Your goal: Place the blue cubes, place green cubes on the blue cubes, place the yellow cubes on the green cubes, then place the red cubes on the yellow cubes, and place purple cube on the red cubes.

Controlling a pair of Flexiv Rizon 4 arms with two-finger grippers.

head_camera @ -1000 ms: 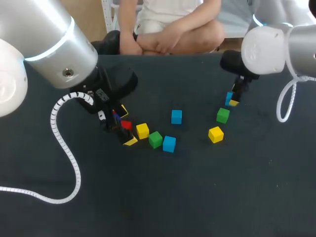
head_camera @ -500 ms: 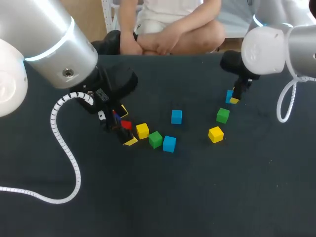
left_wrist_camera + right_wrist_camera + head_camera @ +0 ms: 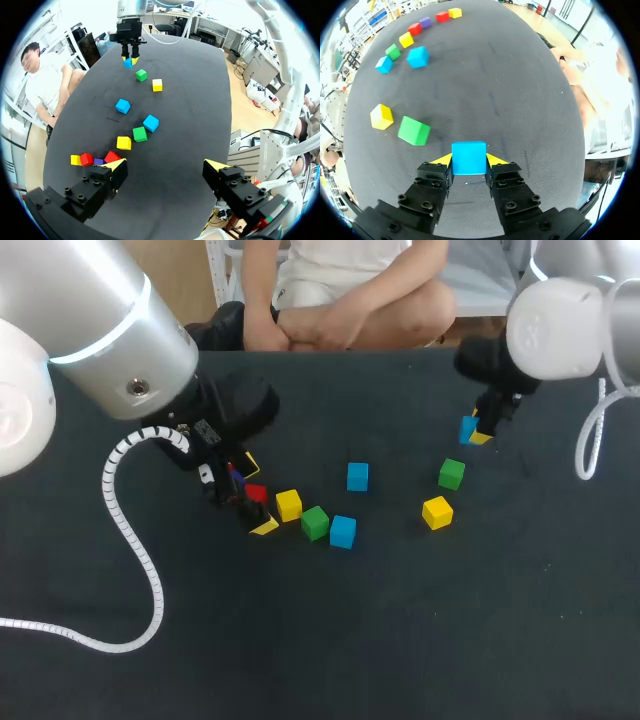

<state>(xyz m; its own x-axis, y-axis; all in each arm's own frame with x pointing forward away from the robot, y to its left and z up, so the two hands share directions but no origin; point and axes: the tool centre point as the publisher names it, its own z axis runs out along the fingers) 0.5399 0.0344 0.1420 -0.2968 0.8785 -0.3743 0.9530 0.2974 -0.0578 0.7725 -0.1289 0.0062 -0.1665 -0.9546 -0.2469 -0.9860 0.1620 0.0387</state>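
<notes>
Clamping blue cube from both sides: right claw | left claw spread wide, red cube beside it

The right gripper is holding the held cube between its two fingers. Just ahead and off to one side, a nearer cube is lying, with an outer cube sitting beside it, farther out on the same side. Well ahead, a lone cube is resting just beside the near end of a curving row of cubes. That row is running away towards the left gripper, its end cube lying just ahead of one finger.
</notes>
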